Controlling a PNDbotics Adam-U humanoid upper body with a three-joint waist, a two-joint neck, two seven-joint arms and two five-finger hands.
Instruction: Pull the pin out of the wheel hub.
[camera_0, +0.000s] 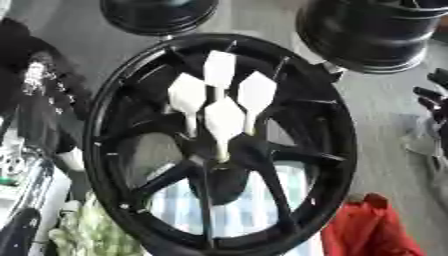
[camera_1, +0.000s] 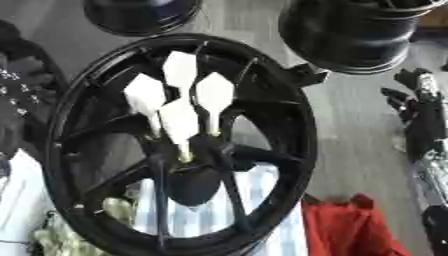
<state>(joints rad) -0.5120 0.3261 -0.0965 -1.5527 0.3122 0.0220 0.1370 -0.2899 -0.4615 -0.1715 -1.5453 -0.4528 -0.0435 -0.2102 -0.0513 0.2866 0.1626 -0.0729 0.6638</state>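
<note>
My left hand (camera_0: 35, 75) is a dark mass at the table's left edge, and I cannot tell how its fingers sit; the wheel hub (camera_0: 219, 145) stands mid-table, white pins (camera_0: 224, 117) fanned up from its centre, seemingly all seated, so nothing is pulled yet; my right hand (camera_1: 420, 107) waits at the right edge, fingers relaxed, holding nothing.

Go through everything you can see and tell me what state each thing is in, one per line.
Wheel: black, tilted toward the camera, no hand on it.
Pins: four white ones, seated in the hub, none pulled.
Hub: pins stand up from it.
Right hand: at the right edge, apart from the wheel, fingers unclear.
Left hand: a dark mass at the left edge.
Other wheels: two, resting beyond it.
Red cloth: crumpled, lower right.
</note>
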